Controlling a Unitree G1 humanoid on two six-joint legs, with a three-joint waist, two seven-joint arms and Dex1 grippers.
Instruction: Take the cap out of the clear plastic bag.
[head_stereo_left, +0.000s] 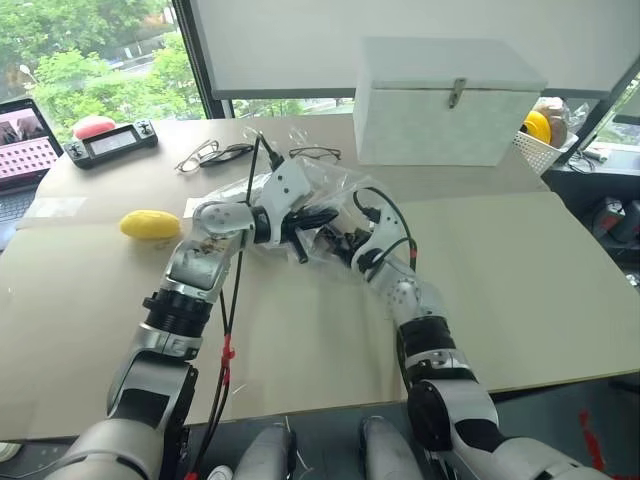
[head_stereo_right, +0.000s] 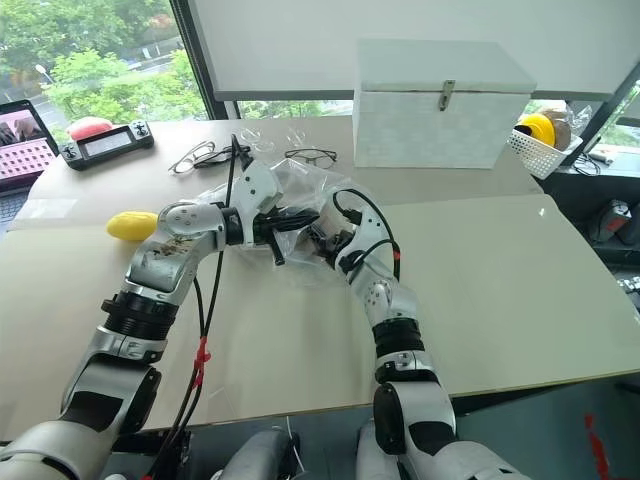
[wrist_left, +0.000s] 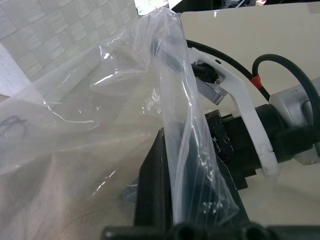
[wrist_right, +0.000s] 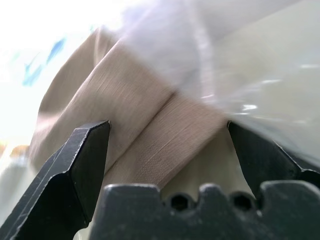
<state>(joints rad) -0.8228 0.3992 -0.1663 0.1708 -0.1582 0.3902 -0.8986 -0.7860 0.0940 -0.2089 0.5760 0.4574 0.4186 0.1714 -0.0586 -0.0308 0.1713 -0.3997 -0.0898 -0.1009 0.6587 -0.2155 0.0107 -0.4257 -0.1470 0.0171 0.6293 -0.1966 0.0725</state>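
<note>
Basically, the cap (wrist_right: 150, 145) lay dead ahead between the spread fingers of the right gripper (wrist_right: 170, 135), inside the clear plastic bag (head_stereo_left: 335, 190) at table centre. Left gripper (wrist_left: 192, 185) was pinched shut on the bag film. Right arm nearer the cap.

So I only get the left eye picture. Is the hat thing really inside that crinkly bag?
Observer: Yes. In the right wrist view, tan cap fabric sits between the right gripper's open jaws.
Operator: Is it squeezing it?
Observer: No, the black fingers stand apart on either side.
Operator: What's the other arm doing?
Observer: The left gripper is shut on a fold of the clear plastic bag.
</note>
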